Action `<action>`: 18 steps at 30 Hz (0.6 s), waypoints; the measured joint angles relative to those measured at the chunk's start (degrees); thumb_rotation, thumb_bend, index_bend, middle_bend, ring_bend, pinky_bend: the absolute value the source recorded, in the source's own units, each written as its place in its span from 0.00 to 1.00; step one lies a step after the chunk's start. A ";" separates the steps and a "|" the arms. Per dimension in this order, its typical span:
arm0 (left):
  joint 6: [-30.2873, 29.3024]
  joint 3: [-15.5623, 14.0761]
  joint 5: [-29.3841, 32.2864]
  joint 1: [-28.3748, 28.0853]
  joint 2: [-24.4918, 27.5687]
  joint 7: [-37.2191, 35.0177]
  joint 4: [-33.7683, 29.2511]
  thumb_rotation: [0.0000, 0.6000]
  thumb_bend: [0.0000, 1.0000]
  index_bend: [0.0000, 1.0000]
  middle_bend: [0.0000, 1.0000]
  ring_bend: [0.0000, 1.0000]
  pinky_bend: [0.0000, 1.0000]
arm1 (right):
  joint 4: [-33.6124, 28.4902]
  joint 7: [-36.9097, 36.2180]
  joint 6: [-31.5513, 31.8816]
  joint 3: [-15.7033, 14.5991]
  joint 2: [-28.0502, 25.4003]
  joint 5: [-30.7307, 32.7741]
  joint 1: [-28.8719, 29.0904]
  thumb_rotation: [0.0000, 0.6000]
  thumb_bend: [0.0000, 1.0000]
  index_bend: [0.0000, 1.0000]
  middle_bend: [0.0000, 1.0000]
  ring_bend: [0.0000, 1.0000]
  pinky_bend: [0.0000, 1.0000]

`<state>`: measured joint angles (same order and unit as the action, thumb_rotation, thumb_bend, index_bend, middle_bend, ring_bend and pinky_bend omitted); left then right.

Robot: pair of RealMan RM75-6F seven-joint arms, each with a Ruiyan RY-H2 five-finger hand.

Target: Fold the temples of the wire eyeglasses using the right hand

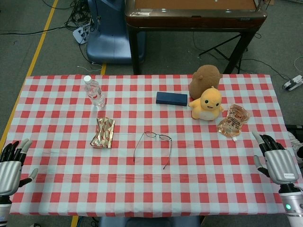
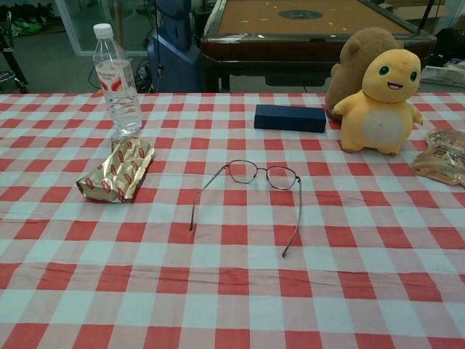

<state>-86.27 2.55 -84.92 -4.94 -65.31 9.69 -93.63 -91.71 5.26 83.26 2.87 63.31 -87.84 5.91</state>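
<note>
The wire eyeglasses (image 1: pixel 157 137) (image 2: pixel 261 175) lie in the middle of the red-checked table, lenses facing away, both temples spread open toward me. My right hand (image 1: pixel 276 160) hovers at the table's right edge, fingers apart and empty, far right of the glasses. My left hand (image 1: pixel 11 163) hangs at the left edge, fingers spread, holding nothing. Neither hand shows in the chest view.
A gold snack packet (image 1: pixel 104 133) (image 2: pixel 118 169) lies left of the glasses. A water bottle (image 1: pixel 95 91) (image 2: pixel 118 78) stands behind it. A dark blue case (image 1: pixel 172 98) (image 2: pixel 290 118), a yellow plush toy (image 1: pixel 207 104) (image 2: pixel 382 102), a brown plush (image 1: pixel 204 77) and a wrapped snack (image 1: pixel 233 121) sit at the back right.
</note>
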 measured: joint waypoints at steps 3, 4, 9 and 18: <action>0.05 0.00 0.00 0.01 -0.09 0.17 -0.11 1.00 0.29 0.00 0.00 0.01 0.00 | 0.53 -0.38 0.65 0.05 0.17 -0.39 -0.16 1.00 0.44 0.00 0.18 0.13 0.32; 0.10 -0.02 0.02 0.01 -0.09 0.24 -0.13 1.00 0.29 0.00 0.00 0.01 0.00 | 0.56 -0.39 0.70 0.05 0.16 -0.42 -0.18 1.00 0.44 0.00 0.18 0.13 0.32; 0.00 -0.06 0.11 0.17 -0.05 0.29 -0.36 1.00 0.29 0.00 0.00 0.01 0.00 | 0.73 -0.64 0.90 0.09 0.23 -0.76 -0.07 1.00 0.44 0.00 0.18 0.13 0.32; 0.30 0.01 0.44 0.14 -0.05 0.49 -0.70 1.00 0.29 0.00 0.00 0.01 0.00 | 0.88 -0.38 0.02 0.25 0.86 -1.91 1.28 1.00 0.44 0.00 0.29 0.18 0.32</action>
<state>-85.96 2.56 -84.48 -4.80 -65.35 10.18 -94.33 -90.83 4.88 83.28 3.12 64.17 -89.75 7.18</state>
